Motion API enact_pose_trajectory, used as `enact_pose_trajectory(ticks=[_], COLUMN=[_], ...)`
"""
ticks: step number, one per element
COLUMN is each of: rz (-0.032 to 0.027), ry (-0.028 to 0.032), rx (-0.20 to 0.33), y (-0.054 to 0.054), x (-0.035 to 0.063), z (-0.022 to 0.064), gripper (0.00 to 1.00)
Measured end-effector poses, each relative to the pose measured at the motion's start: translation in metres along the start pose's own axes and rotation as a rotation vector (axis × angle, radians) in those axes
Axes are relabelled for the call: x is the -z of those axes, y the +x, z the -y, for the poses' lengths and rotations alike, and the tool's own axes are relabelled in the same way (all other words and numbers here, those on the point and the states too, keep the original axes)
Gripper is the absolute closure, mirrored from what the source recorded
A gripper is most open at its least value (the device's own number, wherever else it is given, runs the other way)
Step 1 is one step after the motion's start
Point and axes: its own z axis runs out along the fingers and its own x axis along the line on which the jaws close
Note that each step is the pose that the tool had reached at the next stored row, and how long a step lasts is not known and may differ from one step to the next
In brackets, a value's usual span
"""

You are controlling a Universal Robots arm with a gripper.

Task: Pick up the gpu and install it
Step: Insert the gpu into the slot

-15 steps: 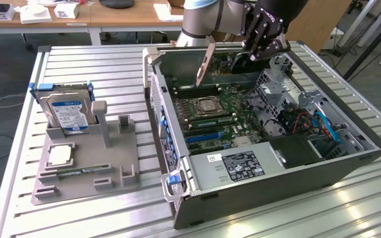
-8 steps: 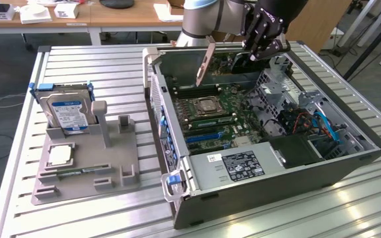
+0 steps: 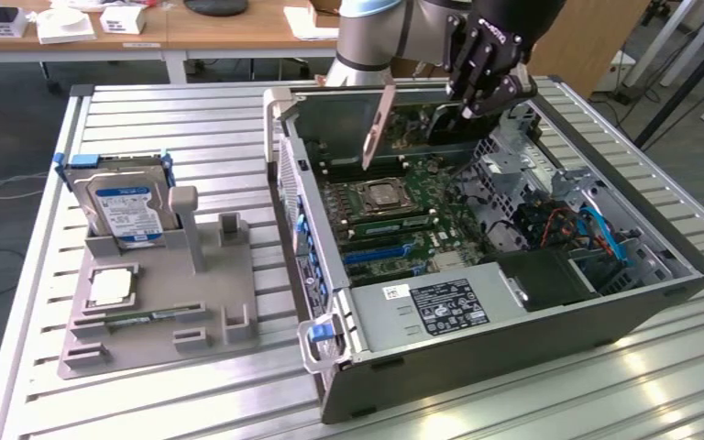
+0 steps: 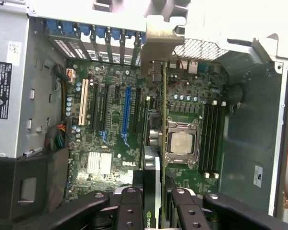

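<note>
Clamping the gpu [image 3: 379,128] [image 4: 154,172] by its edge, the hand [image 3: 489,99] [image 4: 152,207] holds it upper centre of ext. view, over the open PC case [image 3: 511,357] on the worktop [image 3: 144,403]. Card hangs above the motherboard [image 4: 113,124], not yet slotted in.

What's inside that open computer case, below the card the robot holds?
A green motherboard with a processor, expansion slots, and a labelled power supply. The gpu, held edge-on in the gripper, covers the strip of board directly beneath it.
</note>
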Motion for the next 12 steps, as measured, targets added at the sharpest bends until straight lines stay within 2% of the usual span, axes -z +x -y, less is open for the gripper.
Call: enact_pose_trajectory(ticks=[3,5,8,12], rz=[-0.0023,-0.0068,-0.0159,-0.0221], ry=[0.0093,0.0132,0.014,0.015], rx=[-0.001,-0.002,-0.002,-0.003], y=[0.0,0.0,0.0,0.001], x=[-0.0035,-0.0059,-0.0098,-0.0162], z=[-0.006,-0.0082,-0.0081,-0.0079], gripper=[0.73,0.73,0.73,0.73])
